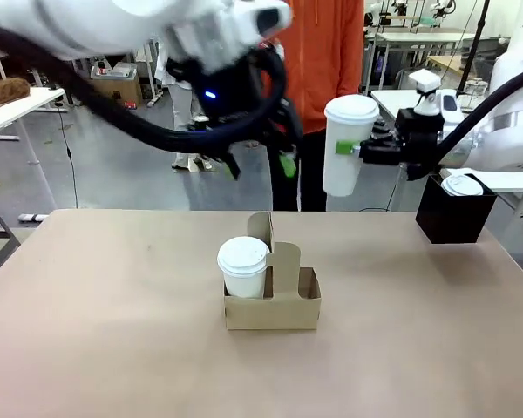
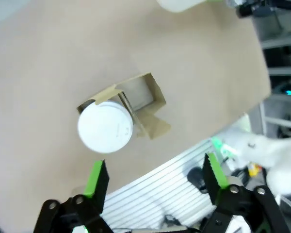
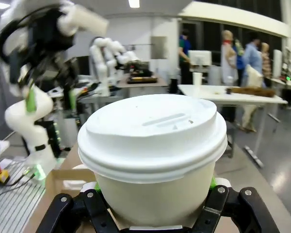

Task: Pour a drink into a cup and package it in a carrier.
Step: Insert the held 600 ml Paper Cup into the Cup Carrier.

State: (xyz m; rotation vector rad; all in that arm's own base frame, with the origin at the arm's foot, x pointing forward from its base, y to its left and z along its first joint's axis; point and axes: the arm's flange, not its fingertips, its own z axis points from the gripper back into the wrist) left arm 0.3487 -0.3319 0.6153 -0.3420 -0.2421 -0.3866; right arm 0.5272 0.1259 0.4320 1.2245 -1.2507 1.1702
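Cups first, from the front view: I count two lidded white ones. The seated cup [image 1: 243, 266] stands upright in the left hole of the single brown carrier [image 1: 275, 300], which sits mid-table. The held cup [image 1: 342, 174] hangs upright in the air, well above and to the right of the carrier. The right gripper [image 1: 349, 150] is clamped on its side from the right. One more white lid [image 1: 462, 185] shows at the top of one black box [image 1: 453, 218] at the table's far right edge. My left gripper [image 1: 260, 165] hovers high above the carrier with its jaws apart and nothing between them. The table [image 1: 113, 348] is plain tan. Behind it stands a person [image 1: 327, 52] in an orange top, with workbenches farther back.

Left wrist view: I look straight down between the spread fingers of the left gripper [image 2: 155, 174]. The seated cup [image 2: 105, 127] shows as a round lid in one end of the carrier [image 2: 148, 104]; the other hole holds nothing. Tan table [image 2: 48, 73] lies all around.

Right wrist view: the held cup [image 3: 153, 145] stands upright, gripped low on both sides by the right gripper [image 3: 153, 206]. The carrier [image 3: 63, 182] shows at lower left. Beyond are white tables and several people standing.
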